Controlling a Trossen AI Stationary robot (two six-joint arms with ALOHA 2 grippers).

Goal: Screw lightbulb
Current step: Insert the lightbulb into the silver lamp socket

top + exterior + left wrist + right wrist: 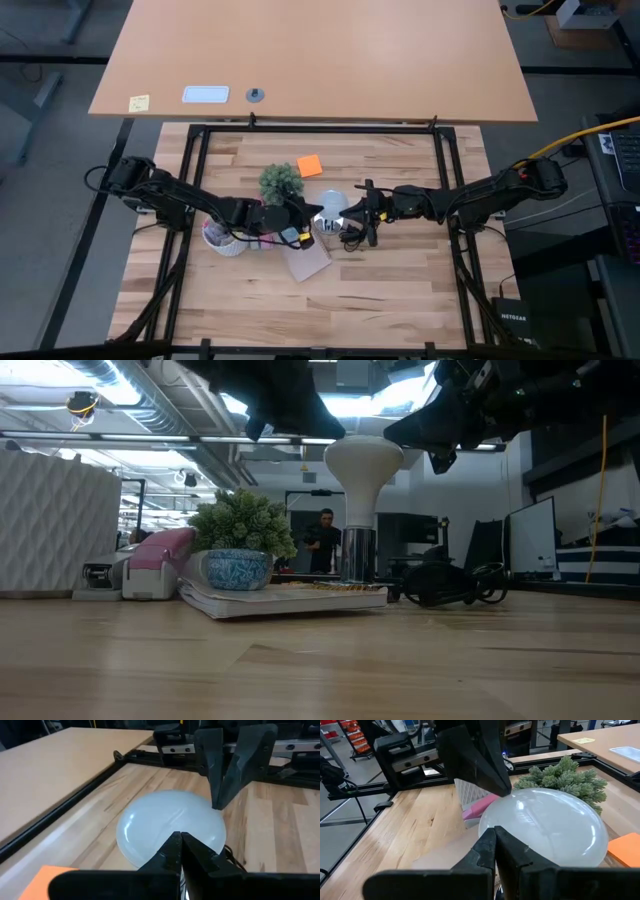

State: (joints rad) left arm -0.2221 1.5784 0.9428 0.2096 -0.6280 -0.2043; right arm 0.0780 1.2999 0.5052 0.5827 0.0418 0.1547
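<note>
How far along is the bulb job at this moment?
Looks done: bulb stands upright, base down in the socket. In hand: both shut claws, left and right, sit at its globe. Left: whether it's fully screwed in can't be told.

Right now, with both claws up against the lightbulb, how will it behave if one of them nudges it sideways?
The lightbulb stands upright, wide globe over a narrow neck, so it looks top-heavy and apt to tip. Its smooth, rounded frosted surface would probably let the shut left claw and right claw slide off. It is likely light and fragile, so push gently.
</note>
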